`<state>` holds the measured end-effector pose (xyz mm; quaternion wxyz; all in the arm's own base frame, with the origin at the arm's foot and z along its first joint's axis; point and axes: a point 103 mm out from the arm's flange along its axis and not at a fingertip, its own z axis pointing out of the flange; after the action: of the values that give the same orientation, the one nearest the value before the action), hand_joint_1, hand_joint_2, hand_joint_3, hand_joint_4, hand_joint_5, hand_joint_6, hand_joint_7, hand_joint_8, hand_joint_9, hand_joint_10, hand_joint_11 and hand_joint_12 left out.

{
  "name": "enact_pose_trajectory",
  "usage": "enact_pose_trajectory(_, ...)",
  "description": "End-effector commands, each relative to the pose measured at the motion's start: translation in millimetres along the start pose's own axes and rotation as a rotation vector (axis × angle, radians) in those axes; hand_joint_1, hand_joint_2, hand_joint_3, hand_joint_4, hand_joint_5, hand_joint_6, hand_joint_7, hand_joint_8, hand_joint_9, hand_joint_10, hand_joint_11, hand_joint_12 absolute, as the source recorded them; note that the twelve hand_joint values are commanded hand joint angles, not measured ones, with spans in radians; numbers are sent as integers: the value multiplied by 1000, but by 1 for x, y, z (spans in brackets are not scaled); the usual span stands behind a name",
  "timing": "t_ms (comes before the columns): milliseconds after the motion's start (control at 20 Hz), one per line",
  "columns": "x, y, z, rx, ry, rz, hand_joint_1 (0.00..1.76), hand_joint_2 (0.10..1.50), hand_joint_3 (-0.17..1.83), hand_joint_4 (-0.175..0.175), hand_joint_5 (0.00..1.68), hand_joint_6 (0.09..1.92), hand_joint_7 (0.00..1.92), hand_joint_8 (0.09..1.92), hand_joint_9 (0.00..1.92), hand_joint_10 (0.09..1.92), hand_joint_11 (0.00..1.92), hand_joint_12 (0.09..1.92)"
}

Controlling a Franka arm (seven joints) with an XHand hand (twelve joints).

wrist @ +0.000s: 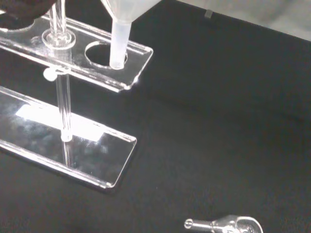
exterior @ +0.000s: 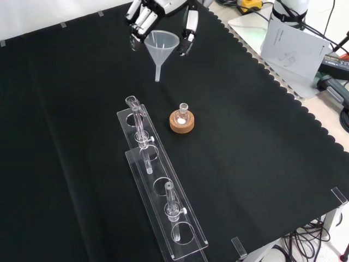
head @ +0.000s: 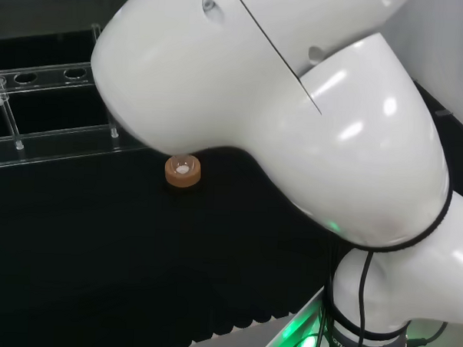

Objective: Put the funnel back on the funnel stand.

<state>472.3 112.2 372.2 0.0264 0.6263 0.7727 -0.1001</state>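
Robot hand (exterior: 163, 19) carrying the funnel (exterior: 162, 46) above the desk (exterior: 65, 109), not yet over the funnel stand (exterior: 158, 188).

From where I stand, the fingers are curled round the funnel's rim, holding it upright with the spout down, well above the black cloth and up beyond the stand's far end in the front view. The risk I see is the spout missing a hole: the stand is clear plastic, its holes hard to pick out, and a spout landing on the top plate could tip the funnel or shove the stand. A glass tube (exterior: 137, 120) stands right by the end hole, and the small flask on its cork ring (exterior: 181, 121) sits just beside the stand; either could be knocked. The funnel is translucent white plastic, a wide cone with a short narrow spout.
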Motion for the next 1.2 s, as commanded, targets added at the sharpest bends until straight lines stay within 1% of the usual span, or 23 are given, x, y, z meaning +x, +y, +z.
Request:
enact_pose_trajectory(50, 2, 26, -4, -1, 0, -21, 747, 808, 471, -11, 702, 621, 753, 714, 1170, 483, 625, 1244)
enact_pose_trajectory(450, 0, 52, 4, 15, 16, -38, 747, 807, 473, -12, 699, 624, 752, 715, 1170, 484, 627, 1243)
enact_pose_trajectory(650, 4, 63, 8, 20, 21, -56, 747, 806, 474, -12, 697, 626, 751, 715, 1170, 484, 627, 1243)
enact_pose_trajectory(900, 12, 74, 13, 29, 8, -73, 748, 806, 476, -12, 697, 628, 751, 716, 1170, 484, 628, 1243)
enact_pose_trajectory(1200, 16, 85, 24, 49, -3, -67, 748, 806, 478, -12, 697, 630, 750, 717, 1170, 485, 629, 1242)
